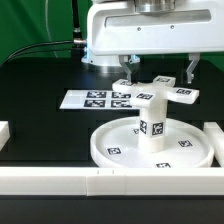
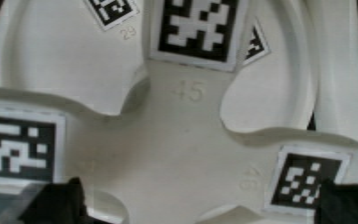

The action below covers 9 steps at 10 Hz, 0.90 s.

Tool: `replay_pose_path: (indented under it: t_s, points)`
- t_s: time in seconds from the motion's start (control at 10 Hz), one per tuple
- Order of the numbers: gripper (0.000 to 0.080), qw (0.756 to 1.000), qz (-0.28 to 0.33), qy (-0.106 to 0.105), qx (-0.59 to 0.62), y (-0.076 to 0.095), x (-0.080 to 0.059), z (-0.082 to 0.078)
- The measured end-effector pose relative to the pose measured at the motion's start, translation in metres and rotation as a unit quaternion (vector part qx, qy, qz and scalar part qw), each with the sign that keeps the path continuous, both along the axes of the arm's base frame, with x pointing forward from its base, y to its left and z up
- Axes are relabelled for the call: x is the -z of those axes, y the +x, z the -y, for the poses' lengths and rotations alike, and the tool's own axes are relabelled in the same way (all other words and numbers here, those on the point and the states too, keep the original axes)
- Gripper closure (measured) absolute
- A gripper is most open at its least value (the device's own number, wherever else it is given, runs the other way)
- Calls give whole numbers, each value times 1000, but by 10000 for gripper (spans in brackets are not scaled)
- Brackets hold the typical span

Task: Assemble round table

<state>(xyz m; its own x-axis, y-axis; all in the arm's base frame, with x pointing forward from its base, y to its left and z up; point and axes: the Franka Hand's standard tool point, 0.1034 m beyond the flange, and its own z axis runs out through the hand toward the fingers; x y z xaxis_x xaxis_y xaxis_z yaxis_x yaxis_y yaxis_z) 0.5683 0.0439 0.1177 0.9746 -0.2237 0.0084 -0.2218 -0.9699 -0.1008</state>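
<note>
The large rimmed round white plastic disc (image 1: 150, 147) lies low and centre-right in the exterior view. The short white cylindrical leg (image 1: 152, 118) stands upright at its middle. The white cross-shaped four-armed piece (image 1: 158, 90) sits on top of the leg. The flat white marker board (image 1: 97, 99) lies behind the disc, left of centre. Long white border rails (image 1: 90, 181) run across the lower edge.
</note>
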Motion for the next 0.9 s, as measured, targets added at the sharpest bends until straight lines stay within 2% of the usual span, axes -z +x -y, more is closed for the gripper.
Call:
replay_pose_path:
  t_s: [0.2, 0.5, 0.6, 0.7, 0.8, 0.9]
  points:
    - [150, 996, 8, -8, -92, 0, 0, 2]
    - [150, 963, 25, -32, -266, 2, 3, 3]
    - [150, 941, 25, -43, -335, 3, 3, 3]
    - [150, 926, 25, -49, -373, 4, 2, 2]
    - [150, 924, 25, -49, -378, 4, 3, 4]
    - [150, 912, 26, -52, -406, 4, 3, 6]
